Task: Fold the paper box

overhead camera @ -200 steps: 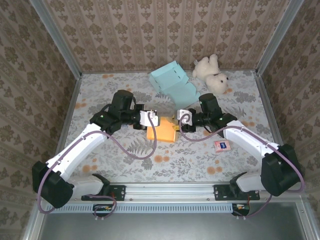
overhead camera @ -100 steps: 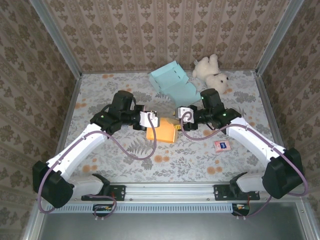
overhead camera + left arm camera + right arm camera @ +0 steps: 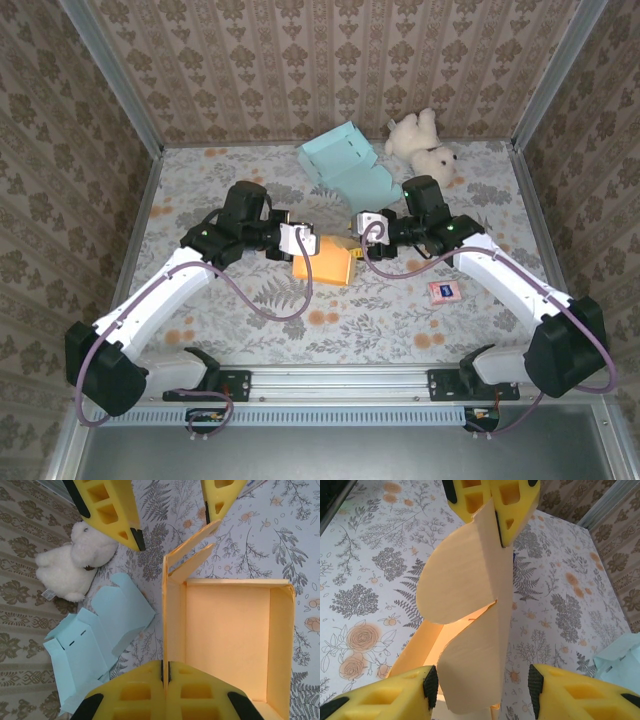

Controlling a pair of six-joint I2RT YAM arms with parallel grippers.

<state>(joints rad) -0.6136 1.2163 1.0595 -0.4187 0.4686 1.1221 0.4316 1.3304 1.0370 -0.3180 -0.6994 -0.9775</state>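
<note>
The orange paper box (image 3: 325, 262) is held open-topped above the flowered table between both arms. My left gripper (image 3: 305, 243) is shut on the box's back wall; in the left wrist view its fingers (image 3: 166, 667) pinch that thin wall edge-on, with the box's floor (image 3: 230, 630) to the right. My right gripper (image 3: 358, 240) is at the box's right end and stands open. In the right wrist view its pads (image 3: 482, 687) straddle two upright rounded flaps (image 3: 465, 580), the lower flap close to the left pad and apart from the right one.
A flat light-blue box blank (image 3: 345, 165) lies behind the orange box, with a white teddy bear (image 3: 425, 145) to its right. A small card (image 3: 442, 291) lies near the right arm. Patterned walls enclose the table on three sides.
My right gripper has opened a little wider and shifted slightly back along the box's right end. The left gripper has held still on the wall.
</note>
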